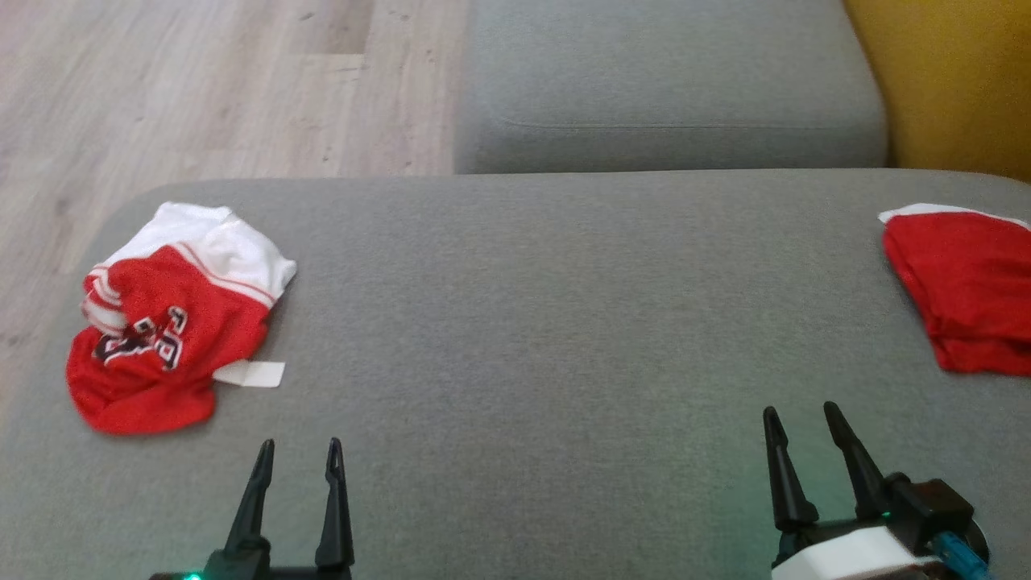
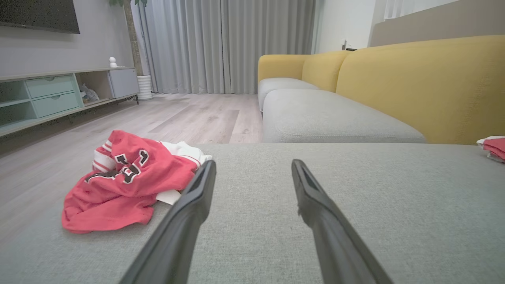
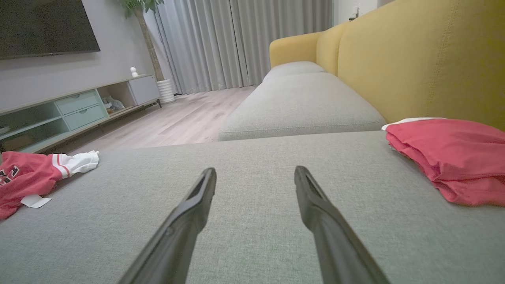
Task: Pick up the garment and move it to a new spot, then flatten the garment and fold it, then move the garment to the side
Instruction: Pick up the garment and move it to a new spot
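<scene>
A crumpled red and white garment (image 1: pixel 173 318) with dark lettering and a white tag lies at the left end of the grey cushion (image 1: pixel 523 322). It shows in the left wrist view (image 2: pixel 126 181) and at the left edge of the right wrist view (image 3: pixel 23 177). My left gripper (image 1: pixel 300 445) stands open near the front edge, just right of and nearer than the garment, apart from it. My right gripper (image 1: pixel 801 412) stands open at the lower right with nothing between its fingers. Both pairs of fingers hover low over bare cushion (image 2: pixel 252 163) (image 3: pixel 255 169).
A folded red garment (image 1: pixel 966 290) lies at the cushion's right end, also seen as a red stack (image 3: pixel 449 157). Another grey seat cushion (image 1: pixel 668 80) lies beyond, with a yellow backrest (image 1: pixel 950 80) at the right. Wooden floor (image 1: pixel 161 89) lies beyond the left edge.
</scene>
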